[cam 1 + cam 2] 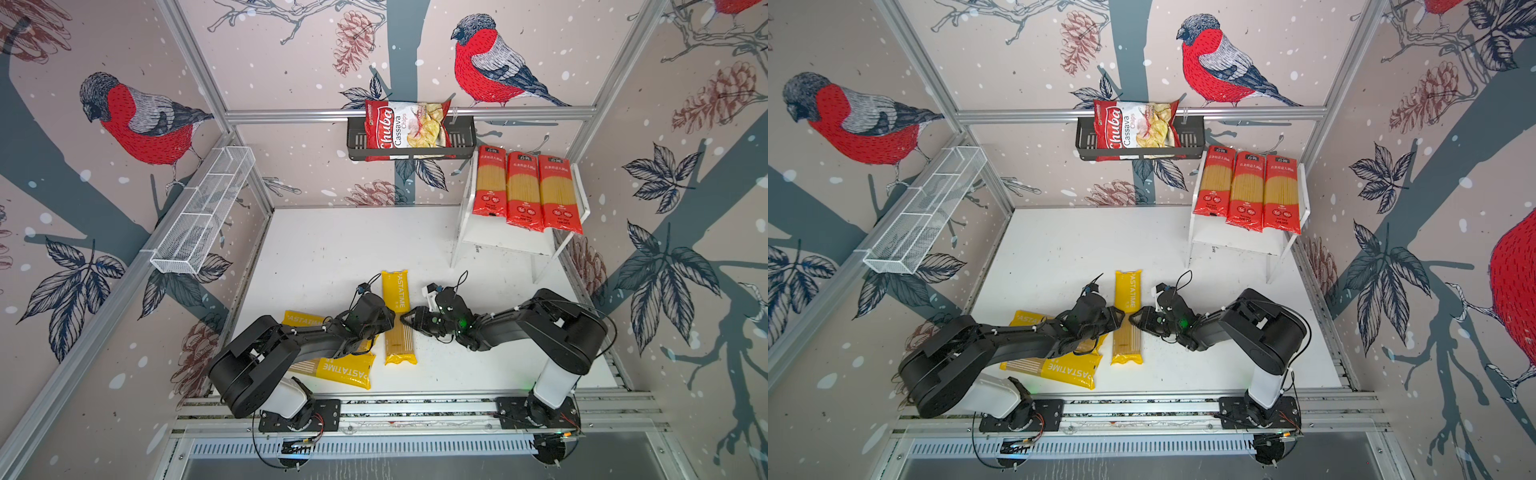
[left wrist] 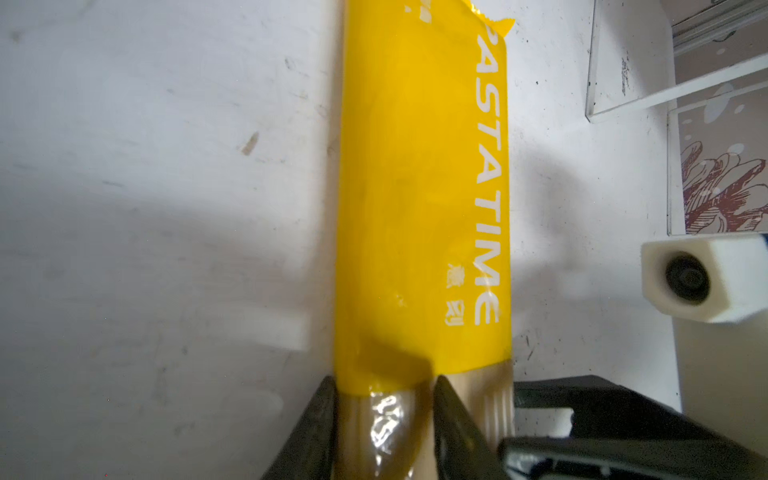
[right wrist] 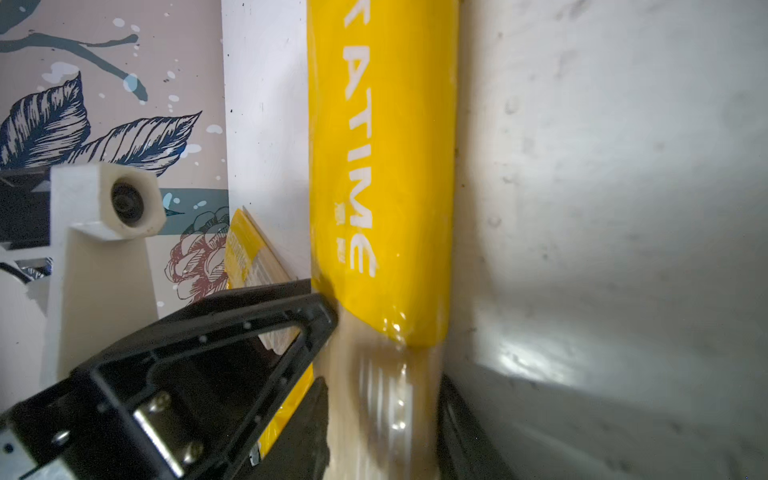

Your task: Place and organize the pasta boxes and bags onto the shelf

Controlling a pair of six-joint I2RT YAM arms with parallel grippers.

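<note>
Now yellow packet [image 1: 395, 291] flat, long axis front-to-back, PASTATIME end rearward.

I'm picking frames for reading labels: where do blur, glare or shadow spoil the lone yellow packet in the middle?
Left wrist view: PASTATIME reads sharp on the yellow packet, with glare only on its crinkled clear window. Right wrist view: that window is smeared, and glare sits on the table. Both top views: sharp, evenly lit.
</note>
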